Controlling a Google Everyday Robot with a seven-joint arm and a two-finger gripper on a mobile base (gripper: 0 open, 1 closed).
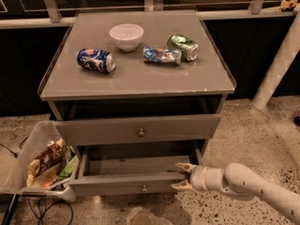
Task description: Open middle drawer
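The middle drawer point(122, 183) is pulled out below the taller top front point(136, 128). Its shallow grey box is open to view and its small round knob point(144, 188) faces me. My gripper point(177, 176) is at the right end of this drawer's front, reaching in from the lower right. Its fingers are spread, one above point(184, 166) and one below point(179, 186) the front's end. The lowest drawer is hidden under the open one.
On the cabinet top point(136, 78) stand a white bowl point(126, 35), a lying blue can point(96, 60), a crushed blue can point(161, 55) and a green can point(183, 46). A clear bin of snack packets point(44, 161) sits on the floor at the left. A white post point(277, 64) stands at the right.
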